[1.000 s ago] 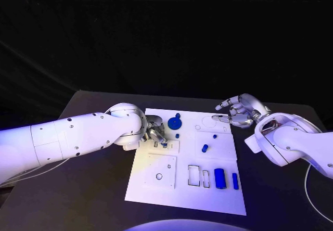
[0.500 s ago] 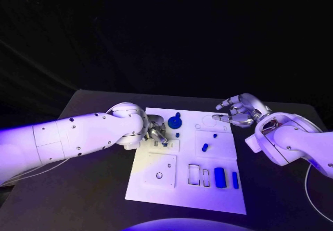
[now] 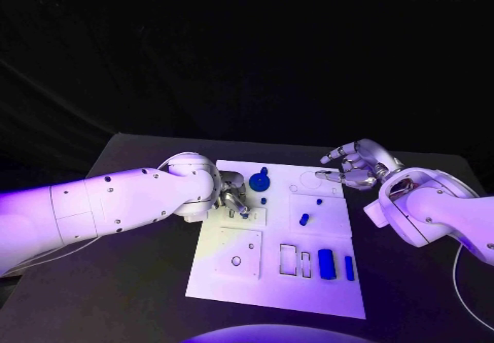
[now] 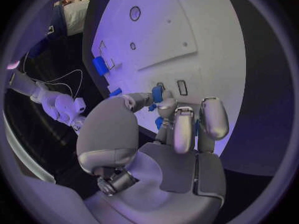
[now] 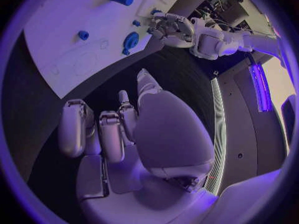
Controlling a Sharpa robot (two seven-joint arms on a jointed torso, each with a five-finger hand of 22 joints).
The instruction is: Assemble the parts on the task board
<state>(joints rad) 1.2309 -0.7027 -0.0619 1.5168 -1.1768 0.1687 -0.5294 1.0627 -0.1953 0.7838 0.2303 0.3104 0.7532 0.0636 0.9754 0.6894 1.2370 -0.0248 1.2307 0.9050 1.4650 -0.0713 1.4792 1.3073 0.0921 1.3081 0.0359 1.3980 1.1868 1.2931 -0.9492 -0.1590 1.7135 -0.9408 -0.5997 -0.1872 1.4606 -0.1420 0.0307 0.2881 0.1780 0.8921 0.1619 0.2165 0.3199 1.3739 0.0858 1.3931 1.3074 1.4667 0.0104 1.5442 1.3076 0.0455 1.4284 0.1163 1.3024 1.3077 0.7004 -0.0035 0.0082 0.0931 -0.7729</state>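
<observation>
The left hand (image 3: pixel 230 198) pinched a small blue part (image 4: pixel 157 93) over the task board (image 3: pixel 270 286) (fingertips down); the right hand (image 3: pixel 353 166) hovered beside it, empty, fingers apart.

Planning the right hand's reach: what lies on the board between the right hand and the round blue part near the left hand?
In the head view, only bare task board with a faint circle outline lies between the right hand and the round blue part.

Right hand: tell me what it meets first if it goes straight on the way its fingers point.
Likely the task board: the right hand, holding nothing, points at its far corner by the round outline. Its height is unclear.
</observation>
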